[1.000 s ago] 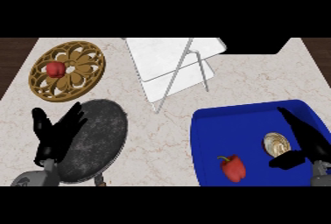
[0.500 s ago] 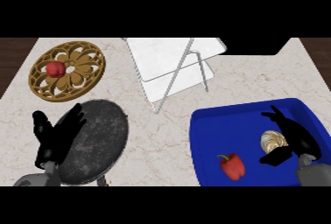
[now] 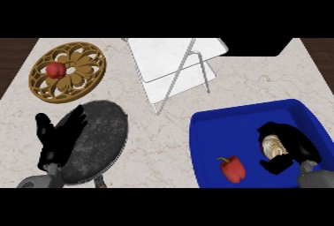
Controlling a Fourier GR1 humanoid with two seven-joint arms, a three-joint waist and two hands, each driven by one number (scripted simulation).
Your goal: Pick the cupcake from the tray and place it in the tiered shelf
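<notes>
Black fingers of the right robot hand [image 3: 290, 148] curled round the cupcake [image 3: 274, 147] inside the blue tray [image 3: 222, 128]. Light, soft, crushable, it probably wanted holding low on its wrapper. The tiered shelf [image 3: 173, 66] stood well apart.

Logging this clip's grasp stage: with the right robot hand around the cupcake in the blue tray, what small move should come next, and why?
Probably a short straight lift. The right robot hand is curled round the cupcake, which sits low in the blue tray, so it must clear the tray's wall before heading to the tiered shelf up-left. The red pepper lies beside it, apart.
</notes>
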